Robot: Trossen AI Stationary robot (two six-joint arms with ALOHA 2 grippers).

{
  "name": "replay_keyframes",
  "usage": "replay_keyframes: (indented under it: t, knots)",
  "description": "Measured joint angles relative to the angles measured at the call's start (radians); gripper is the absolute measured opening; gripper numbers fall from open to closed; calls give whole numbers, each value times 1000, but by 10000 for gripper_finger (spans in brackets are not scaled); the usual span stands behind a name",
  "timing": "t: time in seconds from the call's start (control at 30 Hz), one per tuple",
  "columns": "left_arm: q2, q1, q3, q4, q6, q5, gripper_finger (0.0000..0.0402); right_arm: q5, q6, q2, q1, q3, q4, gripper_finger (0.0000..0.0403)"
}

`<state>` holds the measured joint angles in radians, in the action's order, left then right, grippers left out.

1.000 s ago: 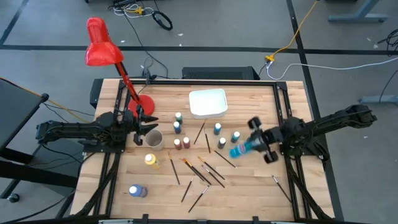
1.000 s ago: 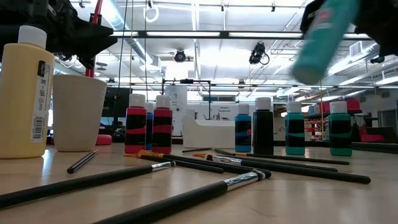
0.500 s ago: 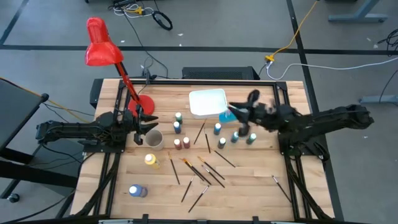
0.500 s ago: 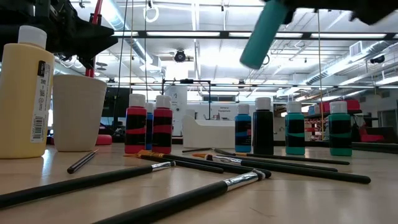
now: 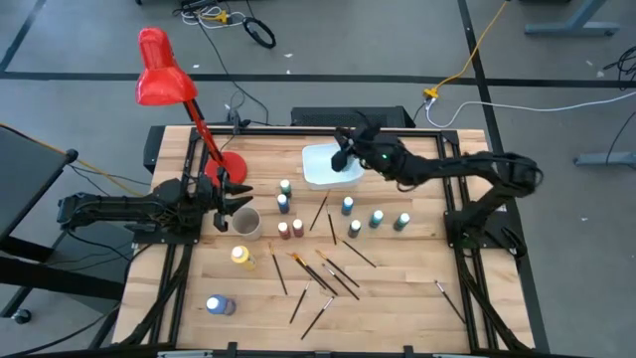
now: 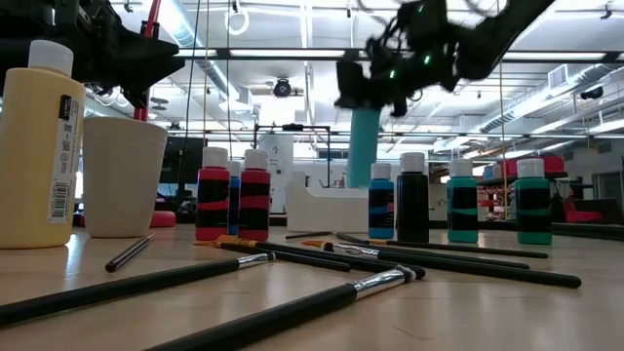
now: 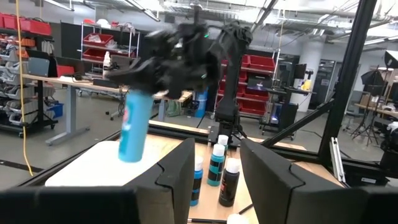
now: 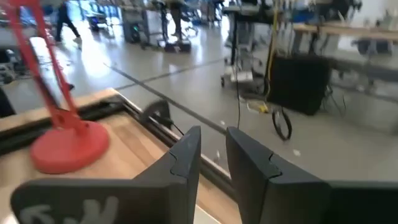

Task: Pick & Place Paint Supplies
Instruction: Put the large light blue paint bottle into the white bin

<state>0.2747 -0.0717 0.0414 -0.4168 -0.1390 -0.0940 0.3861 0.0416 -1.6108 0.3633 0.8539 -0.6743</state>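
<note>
bottle [image 6: 365,146] above tray [image 5: 320,177] — cup [image 5: 245,223] left

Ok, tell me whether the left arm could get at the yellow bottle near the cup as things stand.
Probably yes. The left gripper hangs by the beige cup, fingers apart and empty, and the yellow bottle stands just beyond the cup with bare table around it. Only the cup crowds the path.

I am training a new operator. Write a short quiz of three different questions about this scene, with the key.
1. True or false: the right gripper holds a teal bottle.
2. The held bottle hangs above: A) the white tray B) the beige cup C) the red lamp.
3. Fill in: the left gripper waits next to the ____.

Key: 1 true; 2 A; 3 beige cup.
</note>
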Motion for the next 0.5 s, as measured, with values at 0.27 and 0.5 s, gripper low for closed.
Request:
replay_keyframes:
  t: [0.27,0.5]
  knots:
    - [0,0,0,0,7,0,139,-12,38,-125,96,1,-34,76]
    - [0,0,0,0,8,0,139,-14,30,-173,133,2,-42,76]
